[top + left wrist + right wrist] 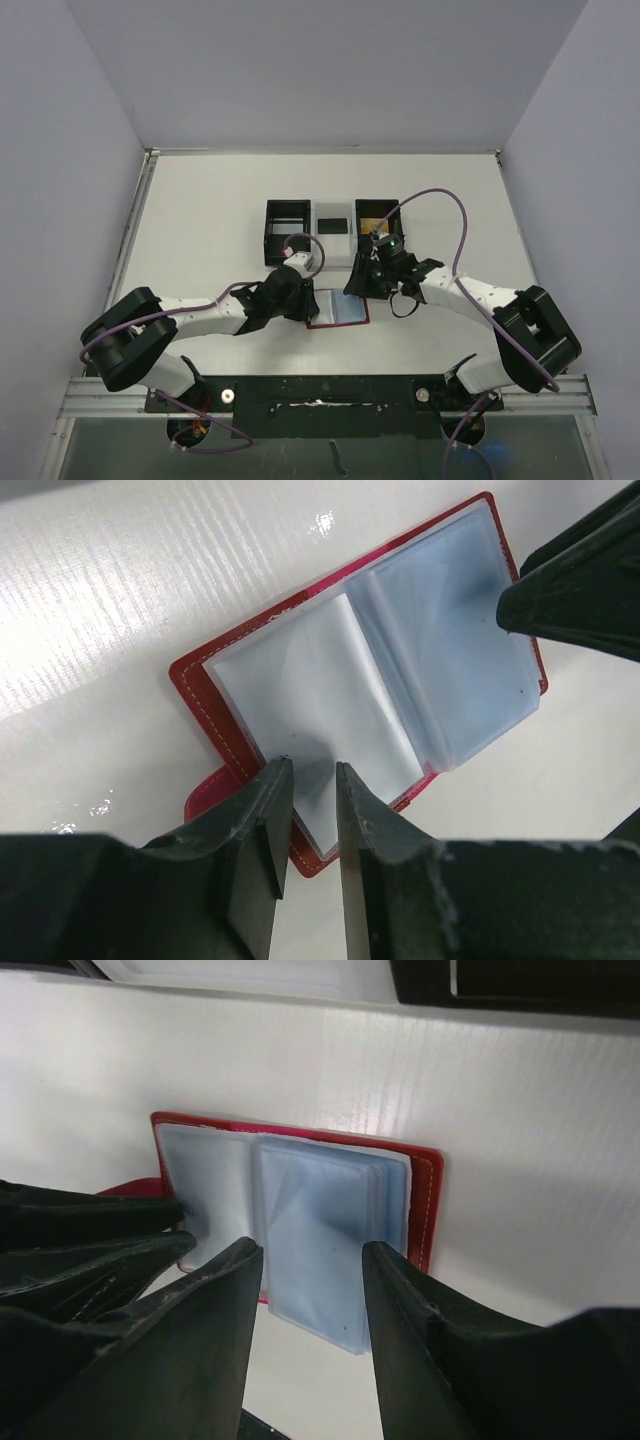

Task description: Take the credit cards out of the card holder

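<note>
The card holder [340,313] lies open on the table, a red bifold with pale blue-grey clear sleeves. In the left wrist view [300,685] its left page lies flat and several sleeves are stacked on the right. No credit card shows plainly in the sleeves. My left gripper [313,767] has its tips down on the near corner of the left page, jaws a narrow gap apart with nothing between them. My right gripper [312,1250] is open, its fingers straddling the stacked right sleeves [325,1230] just above them. Both grippers meet over the holder in the top view, left [306,300] and right [358,287].
A three-compartment tray stands just behind the holder: a black bin [285,228], a white middle bin [332,222] and a black bin [377,215] with something gold in it. The right fingers [585,580] crowd the left wrist view; the left fingers [80,1230] crowd the right wrist view.
</note>
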Available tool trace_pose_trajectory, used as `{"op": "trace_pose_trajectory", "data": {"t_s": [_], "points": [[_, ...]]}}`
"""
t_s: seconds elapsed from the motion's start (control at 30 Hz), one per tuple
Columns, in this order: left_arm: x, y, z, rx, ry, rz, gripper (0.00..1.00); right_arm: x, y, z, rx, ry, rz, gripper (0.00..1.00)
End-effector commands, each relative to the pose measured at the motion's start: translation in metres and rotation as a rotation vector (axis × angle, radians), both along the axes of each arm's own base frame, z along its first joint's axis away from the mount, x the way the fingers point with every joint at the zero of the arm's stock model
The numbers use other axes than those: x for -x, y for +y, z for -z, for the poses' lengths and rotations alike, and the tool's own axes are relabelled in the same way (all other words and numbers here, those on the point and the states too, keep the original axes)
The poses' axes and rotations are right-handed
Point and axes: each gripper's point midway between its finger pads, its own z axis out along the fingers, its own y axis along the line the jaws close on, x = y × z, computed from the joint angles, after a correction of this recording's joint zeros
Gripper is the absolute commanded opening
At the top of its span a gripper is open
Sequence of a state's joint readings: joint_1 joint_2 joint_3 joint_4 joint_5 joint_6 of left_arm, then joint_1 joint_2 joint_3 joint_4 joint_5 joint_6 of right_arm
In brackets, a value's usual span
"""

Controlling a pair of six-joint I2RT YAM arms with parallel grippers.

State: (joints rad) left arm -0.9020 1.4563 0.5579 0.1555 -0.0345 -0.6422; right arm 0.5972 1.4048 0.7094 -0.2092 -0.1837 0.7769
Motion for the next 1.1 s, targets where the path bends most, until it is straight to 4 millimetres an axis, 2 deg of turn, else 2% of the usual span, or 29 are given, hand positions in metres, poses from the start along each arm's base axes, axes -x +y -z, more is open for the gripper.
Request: {"op": "trace_pose_trajectory", "data": {"t_s": [0.0, 0.2, 0.3, 0.73, 0.8, 0.97, 1.07], "points": [[-0.004, 0.001, -0.005, -0.006, -0.026, -0.01, 0.25, 0.004, 0.004, 0.01, -0.001, 0.013, -0.02, 0.45], [-0.002, 0.008, 0.002, -0.041, -0.02, -0.016, 0.26, 0.004, 0.011, 0.01, -0.006, 0.017, -0.045, 0.42], [-0.001, 0.009, 0.003, -0.042, -0.019, -0.014, 0.23, 0.002, 0.019, -0.001, -0.038, -0.014, -0.071, 0.32], [-0.005, 0.008, -0.003, -0.035, -0.038, -0.018, 0.15, 0.003, 0.045, -0.029, -0.12, -0.065, -0.145, 0.14], [-0.006, 0.007, -0.006, -0.03, -0.046, -0.019, 0.15, 0.003, 0.052, -0.035, -0.159, -0.072, -0.152, 0.14], [-0.006, 0.008, -0.009, -0.027, -0.056, -0.022, 0.15, 0.003, 0.063, -0.041, -0.227, -0.067, -0.166, 0.23], [-0.006, 0.009, -0.01, -0.025, -0.056, -0.025, 0.15, 0.003, 0.074, -0.045, -0.28, -0.06, -0.192, 0.25]]}}
